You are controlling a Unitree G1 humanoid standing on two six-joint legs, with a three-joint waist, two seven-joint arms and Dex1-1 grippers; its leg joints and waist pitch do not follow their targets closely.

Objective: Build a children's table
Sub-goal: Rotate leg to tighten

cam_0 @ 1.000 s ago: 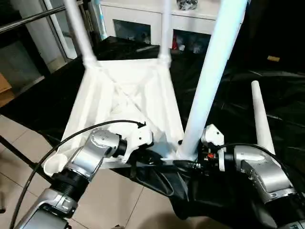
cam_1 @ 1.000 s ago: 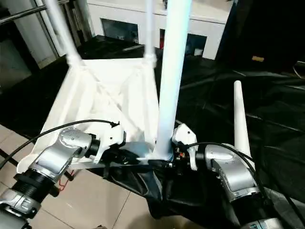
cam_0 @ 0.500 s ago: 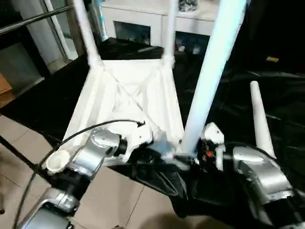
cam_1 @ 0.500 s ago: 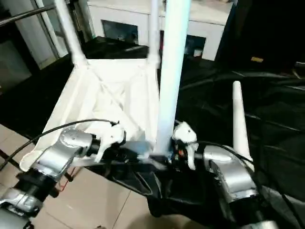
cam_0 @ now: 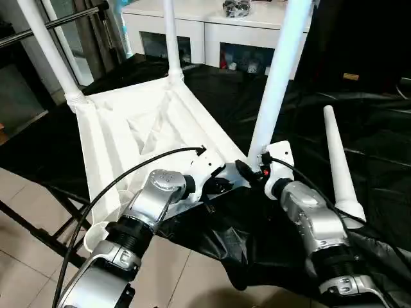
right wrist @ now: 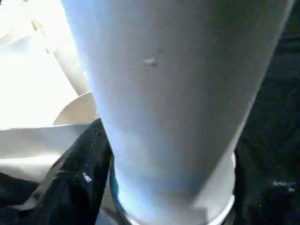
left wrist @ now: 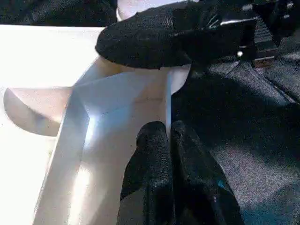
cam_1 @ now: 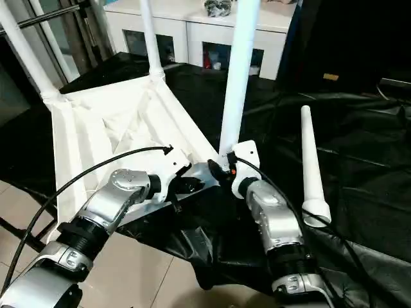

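The white tabletop (cam_0: 138,131) lies upside down, ribs up, on the black-draped counter (cam_0: 379,135), left of centre. Three legs (cam_0: 279,70) stand in its corner sockets; a fourth leg (cam_0: 339,167) lies loose to the right. The left tool (left wrist: 168,136) is pinched closed on the tabletop's near rim. The right tool (cam_0: 247,173) grips the near-right leg's base.

Head views: 2 eyes look down, sharing the tabletop (cam_0: 128,128).
Left wrist: close on its rim.
Right wrist: against a leg (right wrist: 178,103).
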